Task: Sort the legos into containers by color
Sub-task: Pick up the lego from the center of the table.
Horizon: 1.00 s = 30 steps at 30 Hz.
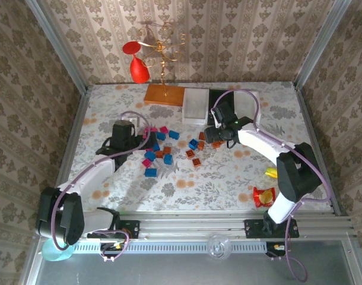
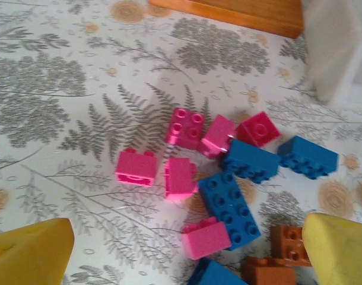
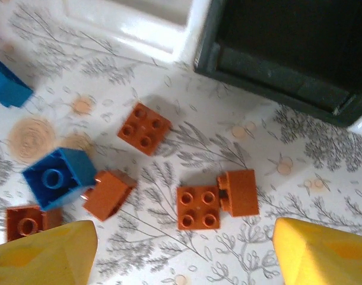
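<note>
Fern-patterned worktop (image 1: pixel 228 178): left tool (image 2: pixel 184 252) and right tool (image 3: pixel 184 255) both gape, empty; closing over the touching orange bricks (image 3: pixel 198 207) may grab two at once.

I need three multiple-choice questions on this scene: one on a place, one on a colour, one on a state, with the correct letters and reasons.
1. In the right wrist view, the black tray lies: A left of the white tray; B right of it; C on it.
2. Most bricks there are: A orange-brown; B pink; C green.
3. The left gripper is: A shut on a brick; B open, empty; C shut on a tray.
1 B, side by side. 2 A, they outnumber the blue ones. 3 B, fingers wide apart.
</note>
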{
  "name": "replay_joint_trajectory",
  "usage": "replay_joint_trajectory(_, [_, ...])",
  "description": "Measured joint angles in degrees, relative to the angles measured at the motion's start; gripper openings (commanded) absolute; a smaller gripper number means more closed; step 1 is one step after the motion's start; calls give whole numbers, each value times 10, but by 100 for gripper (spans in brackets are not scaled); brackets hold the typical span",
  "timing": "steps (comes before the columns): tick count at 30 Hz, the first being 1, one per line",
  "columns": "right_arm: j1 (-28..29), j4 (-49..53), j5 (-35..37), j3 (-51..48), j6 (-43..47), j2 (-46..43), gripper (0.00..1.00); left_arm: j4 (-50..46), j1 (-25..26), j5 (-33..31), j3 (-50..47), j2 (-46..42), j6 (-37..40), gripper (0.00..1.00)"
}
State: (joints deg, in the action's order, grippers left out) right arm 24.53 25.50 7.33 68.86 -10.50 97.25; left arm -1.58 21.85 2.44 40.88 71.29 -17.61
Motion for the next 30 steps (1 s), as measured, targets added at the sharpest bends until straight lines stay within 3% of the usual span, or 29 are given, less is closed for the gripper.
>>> replay_joint_trajectory(5, [-26, 5, -5, 6, -10, 54, 72, 83, 67, 103, 1, 43, 5, 100])
replay_joint_trajectory(10, [-49, 9, -25, 32, -21, 99, 64, 111, 107, 143, 13, 79, 9, 100])
replay_joint_trajectory(25, [-104, 8, -74, 42, -34, 131, 43, 103, 115, 109, 26, 83, 24, 100])
replay_joint_trajectory(30, [-104, 6, -96, 28, -47, 130, 42, 103, 115, 102, 27, 83, 24, 100])
